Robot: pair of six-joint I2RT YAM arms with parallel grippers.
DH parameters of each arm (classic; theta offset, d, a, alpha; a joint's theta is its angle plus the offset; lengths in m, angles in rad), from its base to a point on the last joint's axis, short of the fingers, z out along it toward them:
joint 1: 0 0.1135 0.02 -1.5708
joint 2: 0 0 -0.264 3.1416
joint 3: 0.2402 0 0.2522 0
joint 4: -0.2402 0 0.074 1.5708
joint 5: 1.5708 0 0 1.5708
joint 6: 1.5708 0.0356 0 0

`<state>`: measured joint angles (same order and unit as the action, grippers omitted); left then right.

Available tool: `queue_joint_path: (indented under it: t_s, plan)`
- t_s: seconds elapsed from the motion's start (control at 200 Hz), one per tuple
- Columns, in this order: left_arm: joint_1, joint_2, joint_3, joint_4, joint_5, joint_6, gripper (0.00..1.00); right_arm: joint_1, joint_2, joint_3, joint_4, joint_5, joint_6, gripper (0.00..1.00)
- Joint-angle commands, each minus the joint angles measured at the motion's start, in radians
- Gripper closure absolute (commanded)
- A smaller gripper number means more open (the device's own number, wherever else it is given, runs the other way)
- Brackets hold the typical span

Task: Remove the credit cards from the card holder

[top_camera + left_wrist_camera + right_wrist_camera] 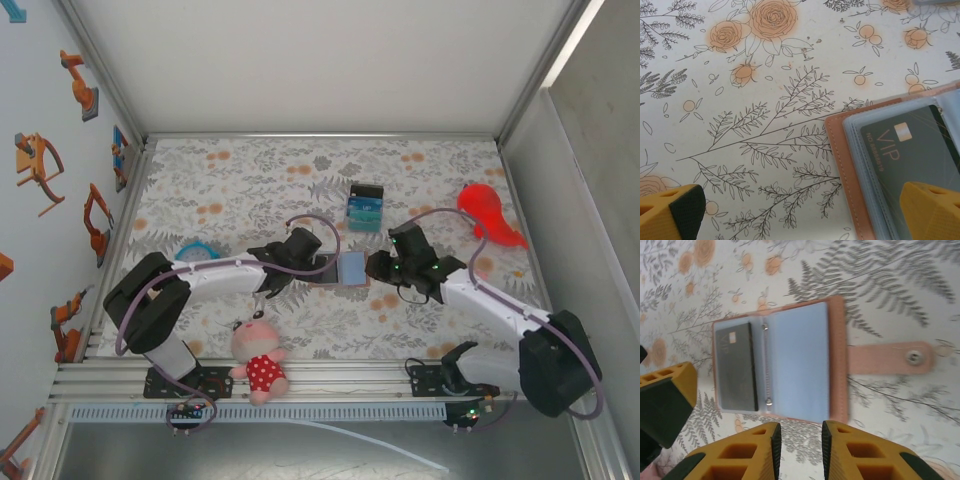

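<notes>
The card holder (350, 268) lies open like a book on the floral table between my two grippers. In the right wrist view its blue-grey inside (800, 360) faces up, with a dark credit card (737, 365) in the left sleeve and the tan tab (890, 359) spread out to the right. The left wrist view has the tan edge (840, 165) and the dark VIP card (910, 150). My left gripper (802, 212) is wide open, one finger (932, 210) over the card. My right gripper (799, 447) hovers at the holder's near edge, jaws narrowly apart, nothing between them.
A black, blue and teal striped block (364, 207) stands behind the holder. A red object (488, 212) lies at the back right, a blue ring-like item (197, 250) at the left, and a plush doll (258, 358) near the front rail.
</notes>
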<state>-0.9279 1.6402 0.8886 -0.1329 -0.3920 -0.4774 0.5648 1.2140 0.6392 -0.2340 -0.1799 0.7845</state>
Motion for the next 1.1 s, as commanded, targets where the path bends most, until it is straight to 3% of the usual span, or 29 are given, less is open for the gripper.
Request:
queue_joint_path:
  t_s: [0.0,0.671,1.097]
  plan:
    - [0.011,0.034,-0.002,0.019,0.017,0.001,0.0,0.019,0.07,0.044,0.108,-0.059,-0.007,0.73]
    - [0.026,0.109,0.004,0.003,0.033,0.059,0.01,0.021,0.367,0.077,0.325,-0.262,0.035,0.83]
    - [0.026,0.106,0.004,-0.018,0.053,0.059,0.02,0.017,0.445,0.08,0.374,-0.296,0.039,0.84]
